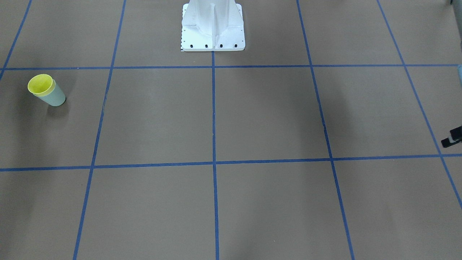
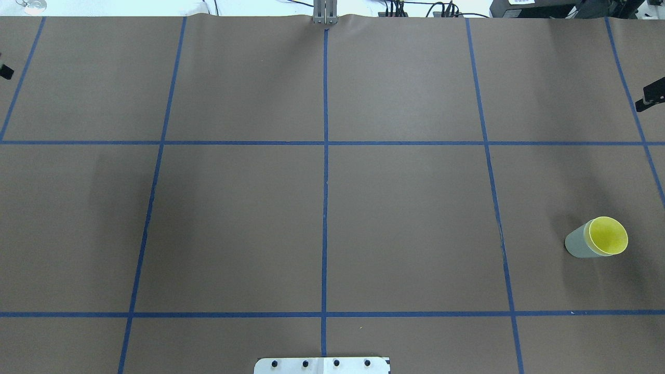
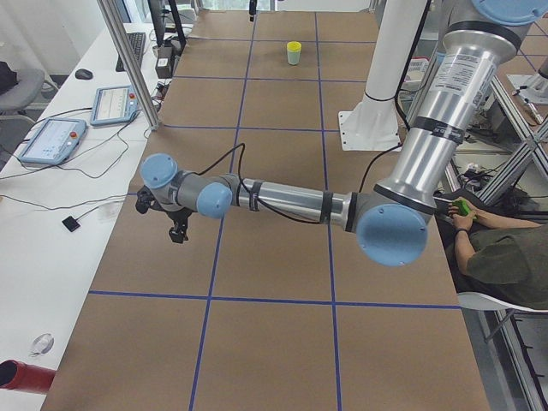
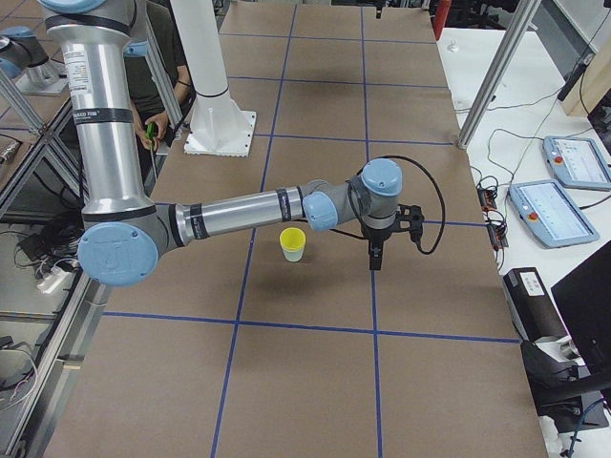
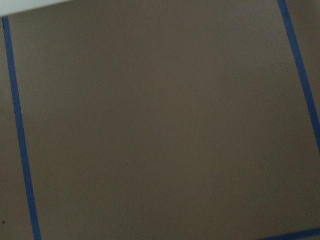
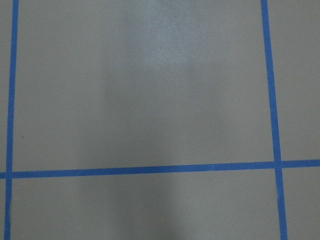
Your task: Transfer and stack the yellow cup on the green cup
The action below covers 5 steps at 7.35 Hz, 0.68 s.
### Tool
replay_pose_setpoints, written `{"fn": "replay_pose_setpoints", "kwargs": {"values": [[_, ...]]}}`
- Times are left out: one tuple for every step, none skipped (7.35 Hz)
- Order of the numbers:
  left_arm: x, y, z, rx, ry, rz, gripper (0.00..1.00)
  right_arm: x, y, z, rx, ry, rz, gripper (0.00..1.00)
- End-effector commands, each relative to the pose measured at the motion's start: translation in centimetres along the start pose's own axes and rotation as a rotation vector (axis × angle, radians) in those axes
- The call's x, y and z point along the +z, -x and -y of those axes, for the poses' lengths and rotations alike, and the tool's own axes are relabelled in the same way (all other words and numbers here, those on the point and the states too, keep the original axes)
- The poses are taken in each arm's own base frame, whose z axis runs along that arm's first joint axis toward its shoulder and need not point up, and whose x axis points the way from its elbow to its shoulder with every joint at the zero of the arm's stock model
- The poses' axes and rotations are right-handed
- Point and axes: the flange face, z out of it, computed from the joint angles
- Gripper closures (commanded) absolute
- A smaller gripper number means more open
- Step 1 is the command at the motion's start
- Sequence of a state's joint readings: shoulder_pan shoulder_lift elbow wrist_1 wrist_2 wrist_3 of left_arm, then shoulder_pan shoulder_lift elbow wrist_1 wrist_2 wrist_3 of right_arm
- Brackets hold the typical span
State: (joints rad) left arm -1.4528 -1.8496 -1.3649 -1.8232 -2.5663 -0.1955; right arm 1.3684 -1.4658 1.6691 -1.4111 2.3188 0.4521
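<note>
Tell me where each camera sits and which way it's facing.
Front-facing: across the table, looking down at the white base.
Overhead: above the table, looking down.
Exterior left: left end; left pincer near.
Exterior right: right end; right pincer near.
Wrist views: straight down at table.
Shared: yellow cup nested in green cup.

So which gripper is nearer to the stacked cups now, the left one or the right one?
The right. The right gripper hangs well above the table, some way off from the yellow cup, which is nested in the green cup, without touching. The left gripper is at the table's opposite end, far away.
</note>
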Motion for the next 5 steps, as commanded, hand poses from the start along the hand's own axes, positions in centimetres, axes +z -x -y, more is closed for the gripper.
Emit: {"fn": "replay_pose_setpoints", "kwargs": {"values": [[-1.8,7.1,-7.7,0.139,-0.137,0.294,0.0,-0.8,-0.4,-0.1,-0.001,-0.008,0.012,0.0],[-1.5,9.0,-9.3,0.195,-0.104,0.377,0.0,-0.1,-1.1,-0.1,-0.019,0.004,0.003,0.0],[-1.4,8.2,-9.9,0.194,-0.045,0.278,0.0,-0.4,-1.8,-0.1,-0.043,0.001,0.006,0.0],[-1.0,8.5,-11.7,0.129,0.01,0.215,0.0,-0.6,-1.9,-0.1,-0.026,0.018,-0.004,0.0],[-0.2,9.8,-14.2,0.092,0.037,0.198,0.0,-0.9,-1.7,-0.2,-0.009,0.042,-0.012,0.0]]}}
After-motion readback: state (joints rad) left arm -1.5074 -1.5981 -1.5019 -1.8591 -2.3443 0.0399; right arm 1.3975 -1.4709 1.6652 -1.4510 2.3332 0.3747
